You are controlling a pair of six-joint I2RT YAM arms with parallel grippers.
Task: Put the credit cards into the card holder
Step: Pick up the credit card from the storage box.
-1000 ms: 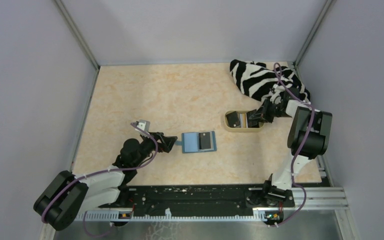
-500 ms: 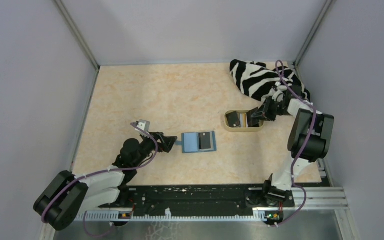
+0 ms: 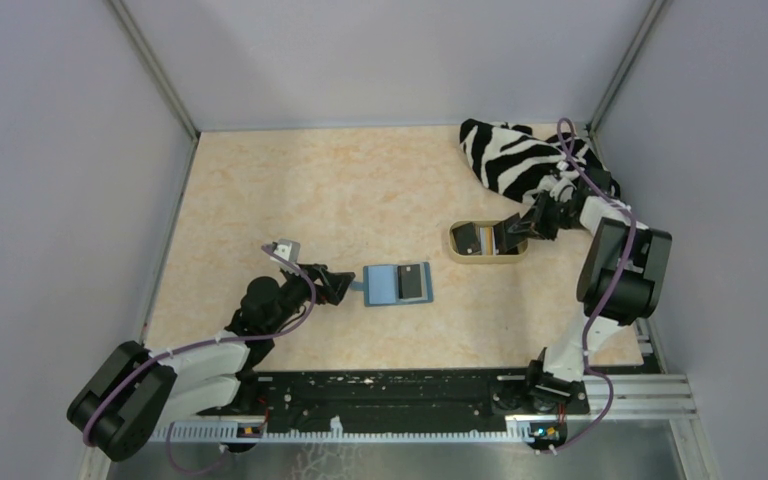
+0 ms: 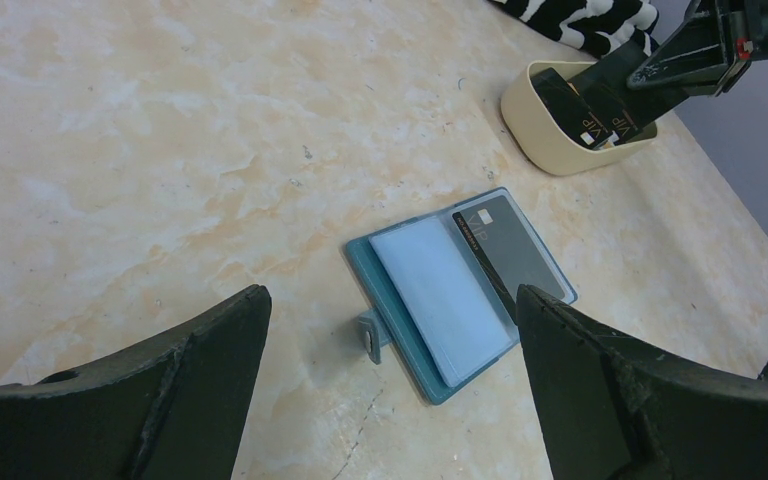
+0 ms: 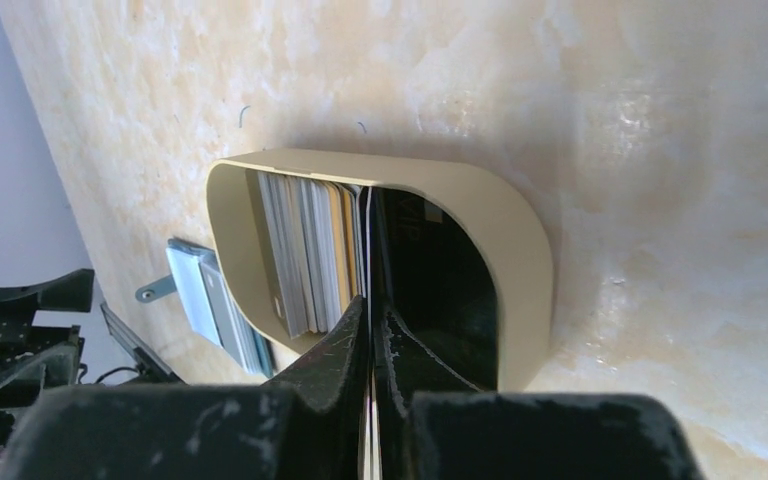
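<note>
The right tool (image 5: 368, 305) is pinched tight on one thin credit card (image 5: 367, 215) inside the tan oval tray (image 5: 520, 250). The left tool (image 3: 343, 284) gapes wide, empty, beside the open teal booklet-like card holder (image 4: 460, 290) on the table (image 3: 340, 190).

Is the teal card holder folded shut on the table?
No, the card holder lies open like a booklet, with one black card in a sleeve.

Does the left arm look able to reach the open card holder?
Likely yes: the left jaws stand open just beside the card holder, nothing between them, and the right jaws are off at the tan tray.
</note>
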